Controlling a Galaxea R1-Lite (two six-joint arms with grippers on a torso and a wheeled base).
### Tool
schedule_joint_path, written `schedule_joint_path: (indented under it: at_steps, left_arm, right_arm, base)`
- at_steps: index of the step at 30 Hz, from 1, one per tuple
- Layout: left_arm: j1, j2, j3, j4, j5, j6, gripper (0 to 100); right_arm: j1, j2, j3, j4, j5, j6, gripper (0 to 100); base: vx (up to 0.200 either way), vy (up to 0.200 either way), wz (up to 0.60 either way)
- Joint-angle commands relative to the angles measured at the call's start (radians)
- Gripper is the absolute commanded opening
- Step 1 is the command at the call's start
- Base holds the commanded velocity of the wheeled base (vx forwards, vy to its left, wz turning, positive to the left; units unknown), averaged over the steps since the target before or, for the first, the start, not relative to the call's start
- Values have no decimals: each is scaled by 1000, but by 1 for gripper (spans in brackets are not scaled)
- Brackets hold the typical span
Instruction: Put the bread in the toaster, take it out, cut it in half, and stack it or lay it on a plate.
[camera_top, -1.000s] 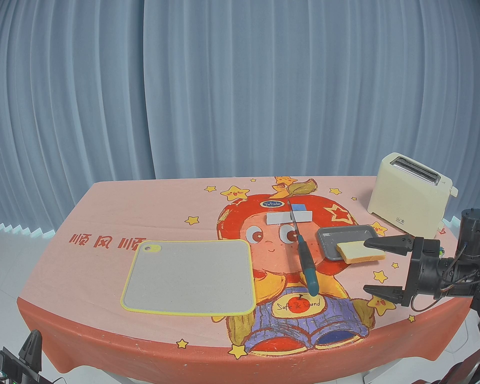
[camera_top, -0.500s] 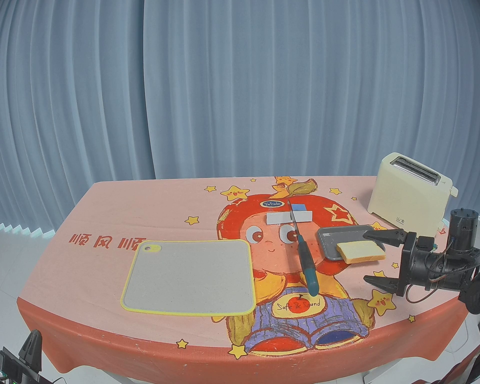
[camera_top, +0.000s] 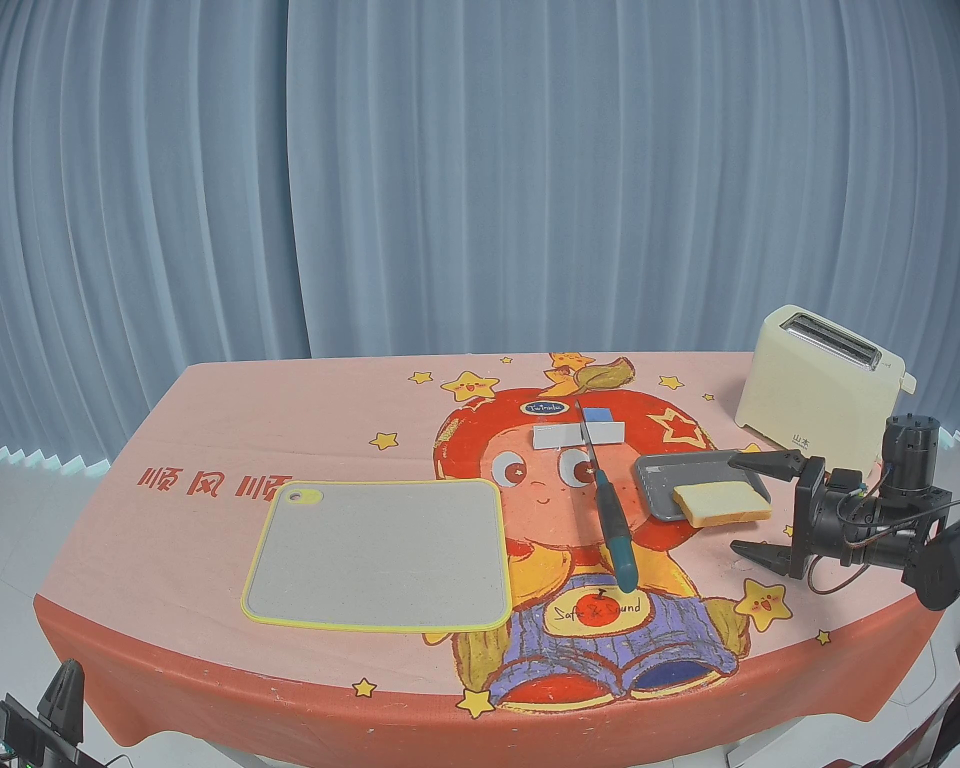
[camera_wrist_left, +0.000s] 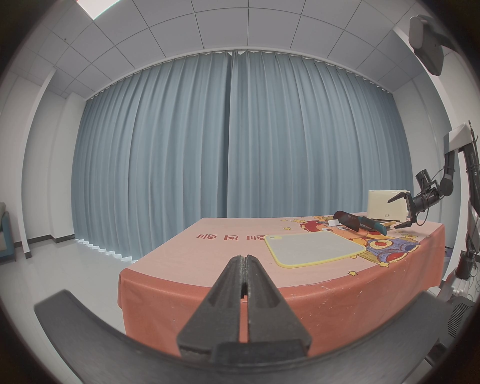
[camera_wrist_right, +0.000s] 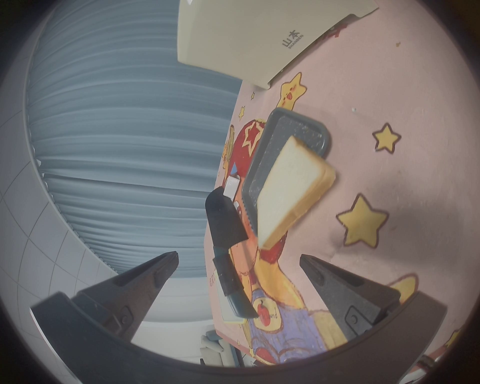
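A table draped in a pink cloth (camera_top: 300, 420) stands before a blue-grey pleated curtain (camera_top: 480, 180), which runs along the far side at 12 o'clock. A cartoon figure (camera_top: 545, 495) with a red apple-shaped head is printed on the cloth, stretching from about 1 o'clock to 5 o'clock of the table's middle. A white strip (camera_top: 552, 436) lies on its forehead, with a small blue tab (camera_top: 598, 415) touching it at the strip's 12 o'clock. Red characters (camera_top: 215, 485) are printed near the 9 o'clock edge. Yellow stars dot the cloth, one (camera_top: 470, 385) near 12 o'clock and one (camera_top: 365, 687) near 7 o'clock. Pale floor (camera_top: 30, 520) shows beyond the 9 o'clock edge. The left wrist view shows a tiled ceiling (camera_wrist_left: 240, 25).
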Motion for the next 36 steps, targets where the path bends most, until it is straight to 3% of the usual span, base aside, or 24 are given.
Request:
schedule_joint_path:
  at_steps: [1,10,17,36]
  left_arm:
    - [0,-4,18,0,0,0,0]
    - [0,-5,18,0,0,0,0]
    - [0,-4,18,0,0,0,0]
    - [0,-4,18,0,0,0,0]
  right_arm:
    - [-25,40,-16,0,1,1,100]
    - [-55,75,-56,2,-1,3,100]
    - [-83,104,-87,0,1,43,100]
    - [-94,146,-108,0,-1,43,100]
  base:
    - [0,0,0]
    - [0,0,0]
    - [0,0,0]
    - [0,0,0]
